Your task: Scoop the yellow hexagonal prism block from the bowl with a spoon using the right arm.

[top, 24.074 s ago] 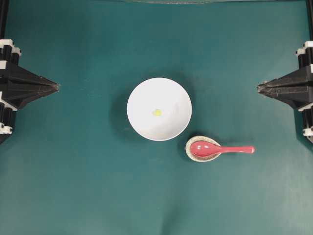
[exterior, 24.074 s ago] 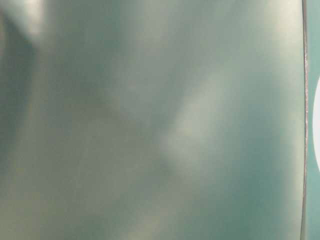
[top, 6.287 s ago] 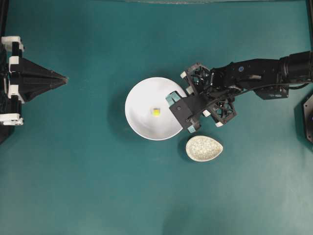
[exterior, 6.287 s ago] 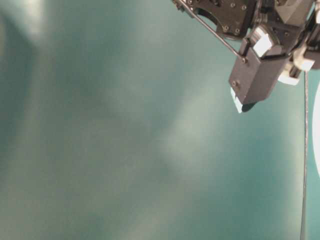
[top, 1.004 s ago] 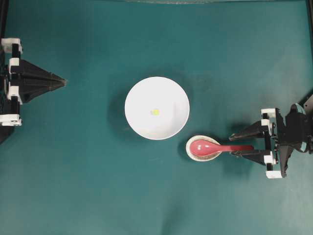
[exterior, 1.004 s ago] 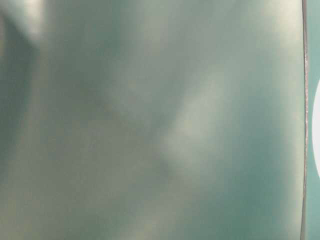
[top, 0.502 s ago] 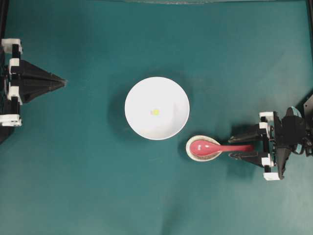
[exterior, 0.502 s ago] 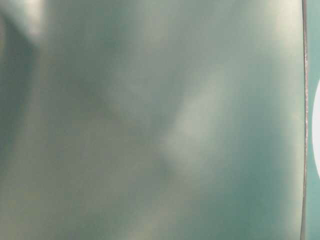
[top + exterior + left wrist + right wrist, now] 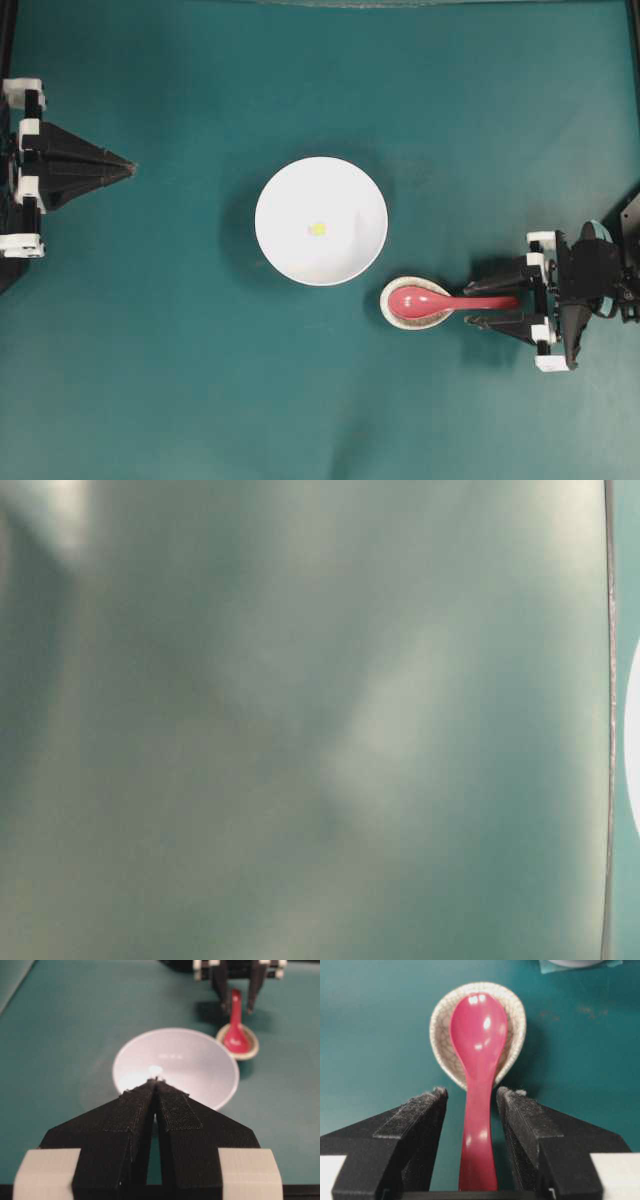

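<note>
Right gripper straddles the spoon handle, jaws apart

In the overhead view the white bowl (image 9: 321, 221) sits near the middle of the green table (image 9: 200, 380), and the yellow hexagonal prism block (image 9: 318, 228) lies inside it, close to the centre of its floor. Just below and to the right of the bowl, the small speckled dish (image 9: 388, 307) holds the head of the pink-red spoon (image 9: 450, 300), whose handle runs out level toward the right.

The right gripper (image 9: 488, 299) has its two black fingers on either side of the handle's far end. The right wrist view shows the spoon (image 9: 479, 1085) running straight up between the padded fingers (image 9: 422, 1120), with a strip of green table visible on each side of the handle: the jaws stand spread and do not pinch it. The spoon's head rests in the speckled dish (image 9: 442, 1035).

The left gripper (image 9: 125, 168) stays at the left edge, well apart from the bowl, its fingers pressed together to a point and holding nothing; its own camera looks past them at the bowl (image 9: 200, 1060)

The table-level view is a blur of green
</note>
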